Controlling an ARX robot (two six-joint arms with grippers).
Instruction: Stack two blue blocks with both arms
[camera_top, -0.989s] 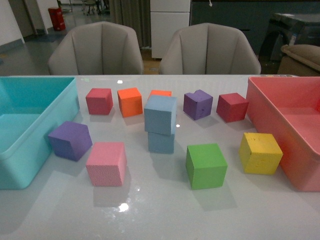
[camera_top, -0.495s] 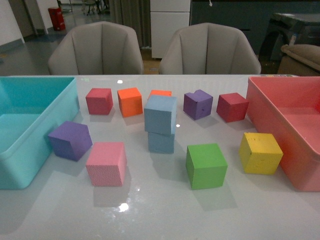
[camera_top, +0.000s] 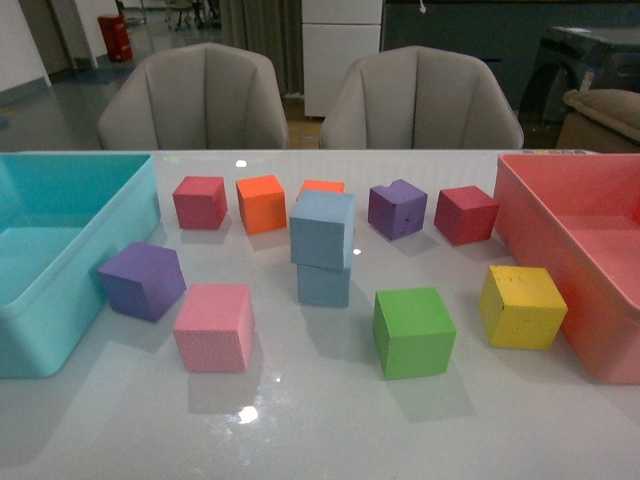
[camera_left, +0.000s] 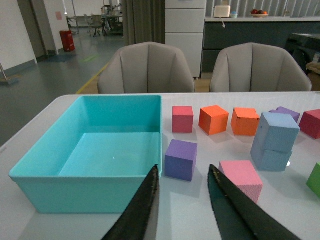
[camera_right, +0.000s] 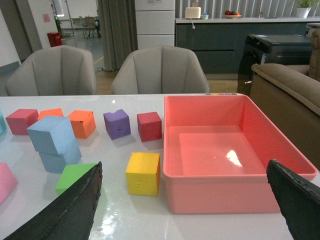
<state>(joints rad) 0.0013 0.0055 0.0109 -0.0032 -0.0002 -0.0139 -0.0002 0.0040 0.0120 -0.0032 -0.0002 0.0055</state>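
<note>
Centrally, paler blue block (camera_top: 322, 229) skewed atop darker, perhaps rougher one (camera_top: 323, 284); both grippers (camera_left: 182, 200) (camera_right: 187, 200) spread, empty.

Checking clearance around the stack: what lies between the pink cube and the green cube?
Bare table; front view shows pink cube, green cube apart.

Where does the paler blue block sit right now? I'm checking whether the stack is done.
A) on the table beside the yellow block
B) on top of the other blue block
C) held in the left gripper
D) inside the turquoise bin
B: the paler blue block rests, slightly twisted, on the darker blue block at mid-table, and the left gripper holds nothing, its jaws open.
</note>
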